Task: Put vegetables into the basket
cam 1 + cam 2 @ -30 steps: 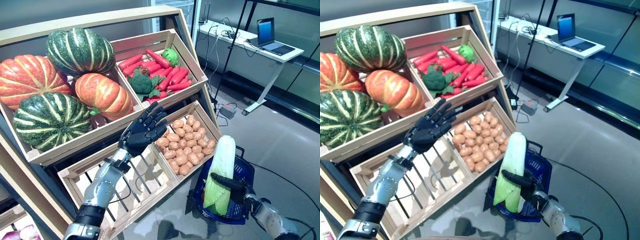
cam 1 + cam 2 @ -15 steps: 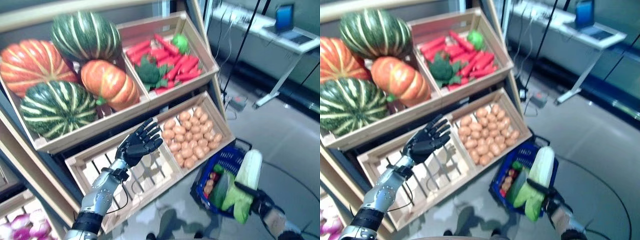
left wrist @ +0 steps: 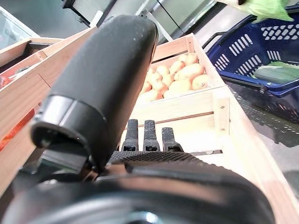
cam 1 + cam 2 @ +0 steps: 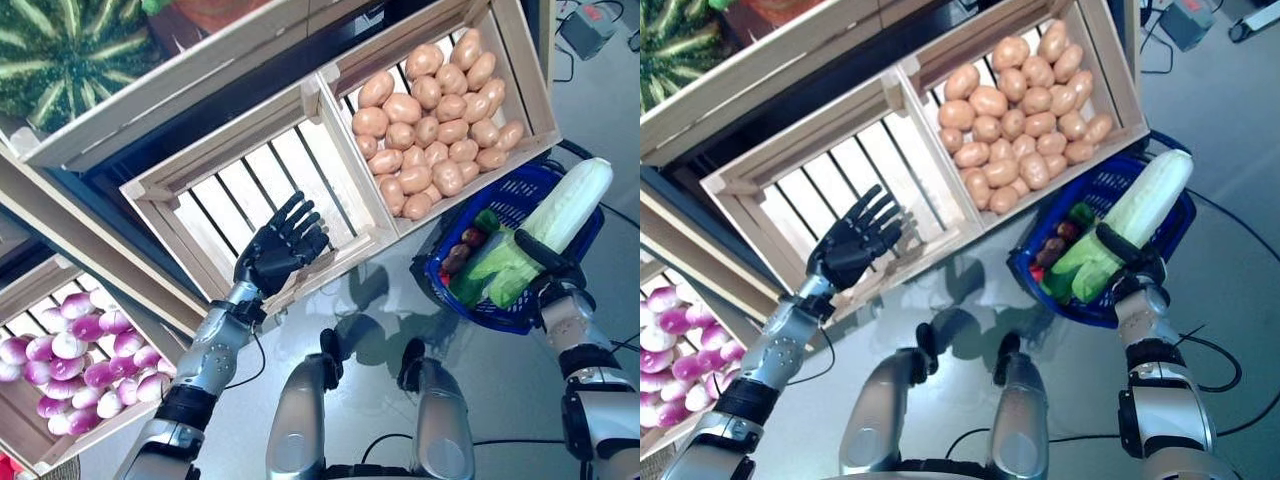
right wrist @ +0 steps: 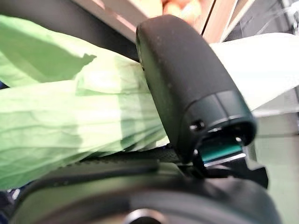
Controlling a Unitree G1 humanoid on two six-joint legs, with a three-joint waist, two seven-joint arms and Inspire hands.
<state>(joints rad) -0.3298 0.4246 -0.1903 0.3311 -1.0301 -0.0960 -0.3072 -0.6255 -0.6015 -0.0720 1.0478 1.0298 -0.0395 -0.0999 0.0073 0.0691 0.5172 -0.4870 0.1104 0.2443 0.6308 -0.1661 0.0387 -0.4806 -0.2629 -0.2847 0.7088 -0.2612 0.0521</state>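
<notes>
My right hand point(image 4: 548, 266) is shut on a long napa cabbage point(image 4: 560, 218), white at one end and leafy green at the other. It holds the cabbage tilted over the blue basket point(image 4: 528, 318) on the floor. The thumb point(image 5: 187, 84) presses across the green leaves point(image 5: 56, 121) in the right wrist view. The basket holds a green vegetable point(image 4: 488, 220) and small dark red ones point(image 4: 458, 255). My left hand point(image 4: 280, 250) is open, fingers straight, at the front edge of the slatted wooden crate point(image 4: 250, 190). Its fingers point(image 3: 145, 135) point into that crate.
The wooden stand's crate of potatoes point(image 4: 435, 130) sits right beside the basket. A lower shelf crate point(image 4: 60, 350) is at the lower left. The grey floor point(image 4: 500, 400) lies in front of the stand.
The camera has tilted down toward the floor. My right hand with the cabbage now sits over the basket's right part. My left hand stays open at the slatted crate.
</notes>
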